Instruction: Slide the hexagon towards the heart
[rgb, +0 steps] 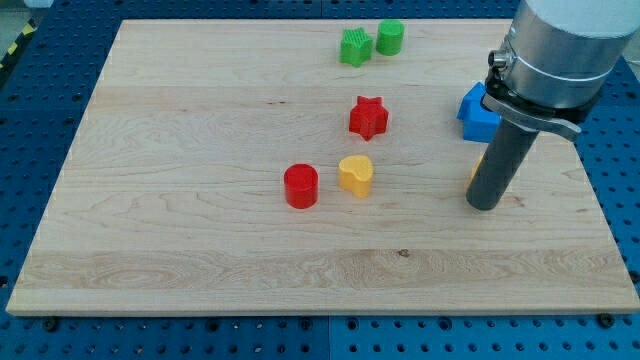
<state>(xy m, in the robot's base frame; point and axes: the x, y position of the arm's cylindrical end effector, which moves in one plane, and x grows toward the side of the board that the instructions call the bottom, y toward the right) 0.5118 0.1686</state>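
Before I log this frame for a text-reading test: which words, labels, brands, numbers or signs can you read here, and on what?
None: no readable text, number, brand or sign appears anywhere.
Wooden board: bare grain only.
Blocks, such as the yellow heart and red star: unmarked.
Rod down to my tip: no label.

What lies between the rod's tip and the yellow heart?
Camera view: only bare board between my tip and the yellow heart. A sliver of orange block shows at the rod's left edge.
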